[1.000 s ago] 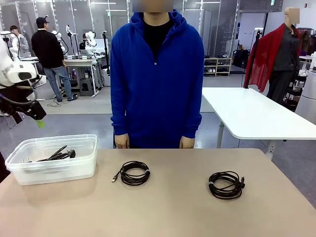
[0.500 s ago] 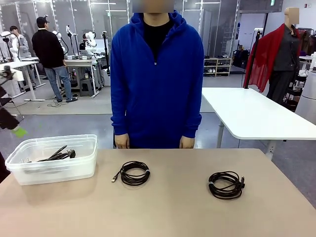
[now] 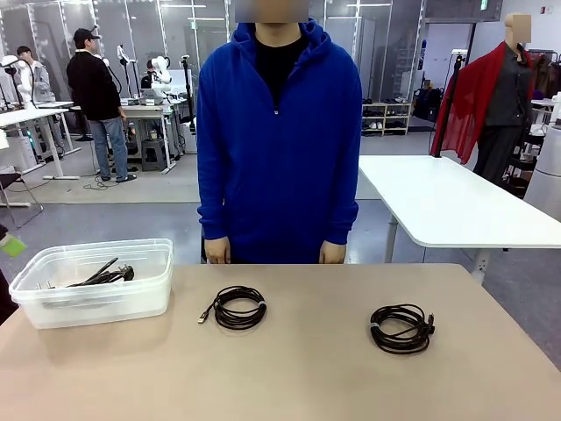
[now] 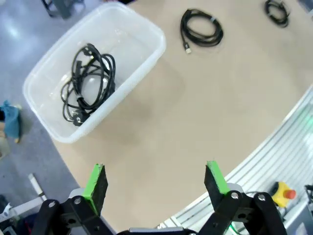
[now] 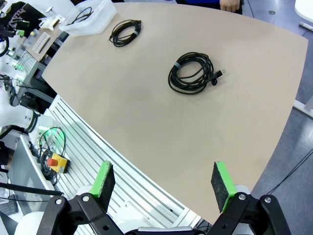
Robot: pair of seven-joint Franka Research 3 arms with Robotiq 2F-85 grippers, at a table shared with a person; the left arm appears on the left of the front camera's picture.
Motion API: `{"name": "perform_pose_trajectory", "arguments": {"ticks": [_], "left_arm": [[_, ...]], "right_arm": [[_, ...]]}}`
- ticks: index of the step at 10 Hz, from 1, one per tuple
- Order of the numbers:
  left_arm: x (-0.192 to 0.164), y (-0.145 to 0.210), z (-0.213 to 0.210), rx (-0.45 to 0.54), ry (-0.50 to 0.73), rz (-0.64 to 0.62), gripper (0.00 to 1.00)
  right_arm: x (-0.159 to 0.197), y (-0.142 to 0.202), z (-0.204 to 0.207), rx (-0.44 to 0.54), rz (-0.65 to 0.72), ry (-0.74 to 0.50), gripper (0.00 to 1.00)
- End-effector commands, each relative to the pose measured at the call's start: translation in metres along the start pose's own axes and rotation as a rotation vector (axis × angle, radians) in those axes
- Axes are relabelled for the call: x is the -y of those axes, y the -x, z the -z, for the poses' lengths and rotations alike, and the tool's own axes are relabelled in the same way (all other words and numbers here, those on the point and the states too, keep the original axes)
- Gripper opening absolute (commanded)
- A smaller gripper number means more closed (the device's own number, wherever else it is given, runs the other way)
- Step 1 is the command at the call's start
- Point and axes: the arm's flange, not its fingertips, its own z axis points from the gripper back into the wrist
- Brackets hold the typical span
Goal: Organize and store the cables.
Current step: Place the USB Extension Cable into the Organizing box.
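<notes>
Cable bundle [image 4: 88, 83], loose and black, sits inside the clear plastic bin [image 3: 88, 307] at the table's [image 3: 316, 377] left. The left wrist view looks straight down into it, while the front view sees it through the wall. A coil [image 3: 238, 308] lies mid-table, and a coil [image 3: 401, 328] of about the same size lies to the right. The left gripper [image 4: 155, 169] and right gripper [image 5: 161, 169] hang above the table with jaws spread, holding nothing.

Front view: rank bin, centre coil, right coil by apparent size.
1. Bin: clearly largest.
2=. Right coil and centre coil: about alike. The right one seems a touch wider, but it lies slightly nearer the camera, so no firm ranking.
</notes>
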Motion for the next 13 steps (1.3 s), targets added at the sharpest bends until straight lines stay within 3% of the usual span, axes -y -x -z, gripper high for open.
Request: {"name": "perform_pose_trajectory", "arguments": {"ticks": [1, 4, 9, 13], "left_arm": [[-0.014, 0.037, -0.01, 0.055, 0.098, 0.118, 1.0], [-0.042, 0.062, -0.009, 0.18, 0.089, 0.33, 1.0], [-0.047, 0.043, -0.004, 0.181, 0.131, 0.269, 1.0], [-0.043, 0.057, -0.005, 0.158, 0.094, 0.295, 1.0]], "right_arm": [[0.0, 0.0, -0.001, 0.013, -0.016, -0.01, 1.0], [0.0, 0.0, -0.001, 0.013, -0.016, -0.01, 1.0], [0.0, 0.0, -0.001, 0.013, -0.016, -0.01, 1.0], [0.0, 0.0, -0.001, 0.013, -0.016, -0.01, 1.0]]}}
